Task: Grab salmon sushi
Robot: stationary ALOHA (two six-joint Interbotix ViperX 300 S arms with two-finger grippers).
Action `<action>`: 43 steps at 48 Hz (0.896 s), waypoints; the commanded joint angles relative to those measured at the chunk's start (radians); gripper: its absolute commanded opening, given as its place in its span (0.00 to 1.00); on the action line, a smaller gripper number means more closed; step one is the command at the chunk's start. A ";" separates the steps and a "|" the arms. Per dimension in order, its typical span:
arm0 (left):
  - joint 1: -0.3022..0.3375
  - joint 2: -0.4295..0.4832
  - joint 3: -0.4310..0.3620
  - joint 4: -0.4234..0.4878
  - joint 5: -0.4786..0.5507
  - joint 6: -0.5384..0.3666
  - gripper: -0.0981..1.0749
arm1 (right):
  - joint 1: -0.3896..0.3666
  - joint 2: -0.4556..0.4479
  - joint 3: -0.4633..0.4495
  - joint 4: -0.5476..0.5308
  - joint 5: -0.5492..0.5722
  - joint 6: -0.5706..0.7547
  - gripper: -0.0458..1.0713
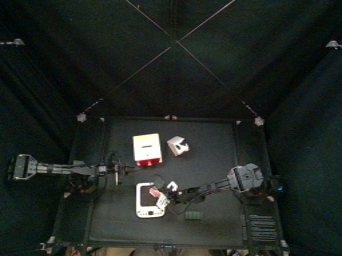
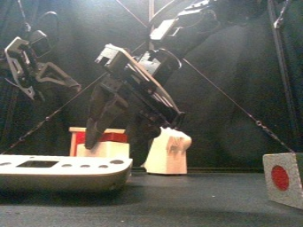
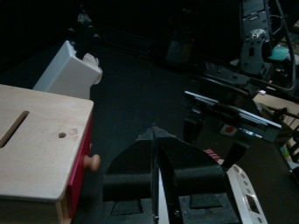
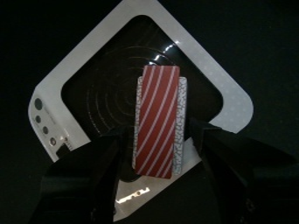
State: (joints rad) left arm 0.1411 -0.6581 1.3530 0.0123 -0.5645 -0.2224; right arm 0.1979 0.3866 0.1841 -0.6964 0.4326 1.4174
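- While your right gripper (image 4: 158, 166) hangs over the white scale (image 4: 70, 96), its two black jaws are open around the salmon sushi (image 4: 160, 118), a striped red-and-white piece standing up between them in the right wrist view.
- Seen from above, you have that right arm reaching in from the right side, with the gripper (image 1: 163, 191) low over the scale (image 1: 148, 203) near the table's front edge.
- At table height the scale (image 2: 59, 169) sits front left, and the right gripper (image 2: 104, 115) hangs just behind it; the sushi itself cannot be made out there.
- Your left gripper (image 3: 163, 171) has its jaws pressed together with nothing between them, pointing across the dark table (image 3: 140, 96).
- From above, the left arm reaches in from the table's left edge, its gripper (image 1: 96, 178) close to the scale.
- A wooden box with a red side (image 1: 147, 149) stands near the table's middle, and it fills the near corner of the left wrist view (image 3: 41, 144).
- Just beside the box, a small white block (image 1: 178, 147) stands; at table height it shows behind the scale (image 2: 168, 151).
- A white cube with a red dot (image 2: 283, 177) sits at the front right.
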 commanded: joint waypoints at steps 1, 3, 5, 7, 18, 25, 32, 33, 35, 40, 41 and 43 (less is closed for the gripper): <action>0.000 0.000 -0.009 0.000 -0.005 0.002 0.42 | -0.002 -0.021 -0.023 -0.003 -0.002 0.000 0.84; 0.002 0.002 -0.009 0.000 -0.005 0.002 0.42 | -0.002 -0.020 -0.021 -0.003 0.000 0.000 0.83; 0.000 0.002 -0.009 0.000 -0.005 0.002 0.42 | -0.002 -0.018 -0.023 -0.002 0.000 0.000 0.82; 0.000 0.002 -0.009 0.000 -0.005 0.002 0.42 | -0.002 -0.018 -0.023 0.000 0.002 0.000 0.80; 0.000 0.002 -0.008 -0.002 -0.005 0.002 0.42 | -0.002 -0.021 -0.023 0.000 0.002 0.000 0.68; 0.000 0.002 -0.008 0.000 -0.005 0.002 0.42 | -0.002 -0.048 -0.025 -0.005 0.002 0.000 0.67; 0.002 0.002 -0.008 0.000 -0.006 0.002 0.42 | -0.002 -0.074 -0.023 -0.005 0.002 -0.002 0.67; 0.000 0.002 -0.008 -0.002 -0.005 0.002 0.42 | -0.002 -0.078 -0.023 -0.006 0.002 -0.002 0.67; 0.000 0.002 -0.008 -0.002 -0.005 0.002 0.42 | -0.002 -0.081 -0.020 -0.008 0.002 -0.002 0.67; 0.000 0.002 -0.008 0.000 -0.005 0.002 0.43 | -0.002 -0.084 -0.015 -0.011 0.002 -0.002 0.67; 0.000 0.002 -0.009 -0.002 -0.005 0.002 0.42 | -0.002 -0.084 -0.015 -0.011 0.002 0.000 0.67; 0.000 0.002 -0.008 0.000 -0.005 0.002 0.42 | -0.002 -0.083 -0.014 -0.011 0.002 0.000 0.67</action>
State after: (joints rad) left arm 0.1411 -0.6581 1.3560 0.0107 -0.5645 -0.2224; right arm 0.1979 0.3543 0.1795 -0.7041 0.4372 1.4159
